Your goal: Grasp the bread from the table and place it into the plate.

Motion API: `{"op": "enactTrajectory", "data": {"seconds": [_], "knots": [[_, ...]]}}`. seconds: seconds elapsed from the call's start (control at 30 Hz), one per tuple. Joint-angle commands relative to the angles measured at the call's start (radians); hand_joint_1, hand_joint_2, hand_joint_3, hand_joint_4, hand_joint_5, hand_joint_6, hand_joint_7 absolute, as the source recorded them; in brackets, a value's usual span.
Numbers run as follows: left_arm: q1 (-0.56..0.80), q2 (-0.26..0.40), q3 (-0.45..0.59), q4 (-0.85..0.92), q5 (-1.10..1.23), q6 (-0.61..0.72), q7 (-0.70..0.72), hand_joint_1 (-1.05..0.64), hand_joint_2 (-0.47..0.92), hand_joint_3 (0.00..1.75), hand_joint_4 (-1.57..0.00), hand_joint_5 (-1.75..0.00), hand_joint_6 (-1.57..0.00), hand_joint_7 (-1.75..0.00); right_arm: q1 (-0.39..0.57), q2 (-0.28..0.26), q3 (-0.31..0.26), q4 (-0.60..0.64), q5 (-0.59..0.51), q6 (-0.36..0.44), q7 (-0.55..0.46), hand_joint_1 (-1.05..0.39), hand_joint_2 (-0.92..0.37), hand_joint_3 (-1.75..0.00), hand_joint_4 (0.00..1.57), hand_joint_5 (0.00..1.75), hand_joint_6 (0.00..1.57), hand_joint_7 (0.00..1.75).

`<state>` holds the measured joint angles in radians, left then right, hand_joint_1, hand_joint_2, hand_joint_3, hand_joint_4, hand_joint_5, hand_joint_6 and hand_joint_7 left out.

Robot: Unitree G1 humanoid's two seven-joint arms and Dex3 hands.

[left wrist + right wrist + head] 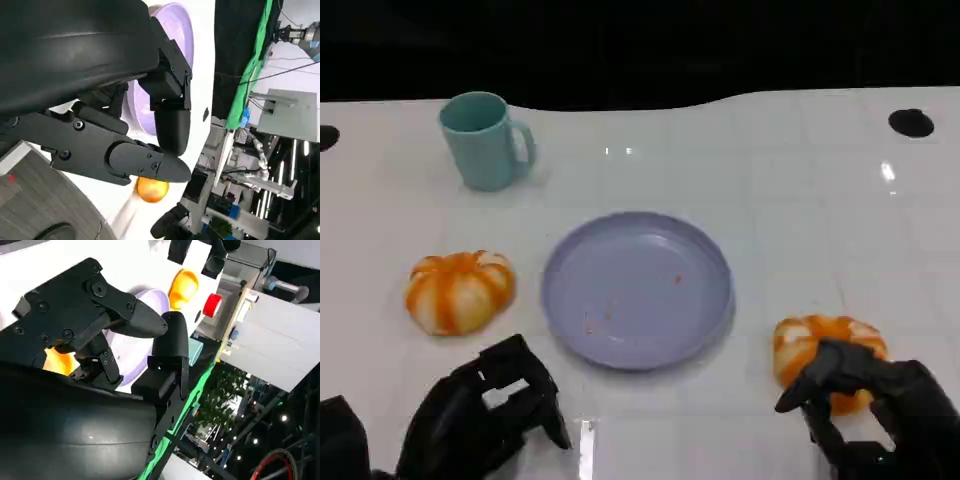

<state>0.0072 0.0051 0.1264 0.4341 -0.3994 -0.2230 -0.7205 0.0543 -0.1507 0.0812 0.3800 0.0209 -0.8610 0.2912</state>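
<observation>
Two orange-and-white pumpkin-shaped breads lie on the white table (pixel 800 170), one on each side of the empty purple plate (pixel 637 290). The left bread (pixel 459 290) sits apart from my left hand (pixel 485 415), which hovers near the front edge with fingers closed and nothing in it. My right hand (pixel 875 410) is right in front of the right bread (pixel 825 345); its fingers (pixel 820 375) curve over the bread's near side. In the right wrist view this bread (pixel 57 361) shows beside the closed fingers (pixel 167 347), with the plate (pixel 150 297) and the other bread (pixel 183 287) beyond.
A teal mug (pixel 485 140) stands at the back left, well away from the plate. The table's far edge meets a dark background. In the left wrist view the plate (pixel 175 30) and the right bread (pixel 152 190) lie beyond my left hand (pixel 150 125).
</observation>
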Motion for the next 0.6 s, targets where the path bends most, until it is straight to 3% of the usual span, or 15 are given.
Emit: {"op": "enactTrajectory", "data": {"seconds": [0.03, 0.6], "knots": [[-0.007, 0.014, 0.009, -0.005, -0.007, 0.008, 0.007, -0.61, 0.92, 0.09, -0.69, -1.73, -0.67, -1.39, 0.003, -0.005, -0.008, -0.010, 0.002, 0.007, -0.006, -0.32, -0.48, -1.14, 0.86, 1.75, 0.77, 1.30], [-0.003, 0.013, 0.008, -0.011, -0.009, 0.007, 0.006, -0.61, 0.92, 0.09, -0.69, -1.74, -0.67, -1.37, -0.002, -0.005, -0.007, -0.001, 0.018, -0.001, 0.008, -0.34, -0.48, -1.14, 0.82, 1.75, 0.77, 1.30]]}}
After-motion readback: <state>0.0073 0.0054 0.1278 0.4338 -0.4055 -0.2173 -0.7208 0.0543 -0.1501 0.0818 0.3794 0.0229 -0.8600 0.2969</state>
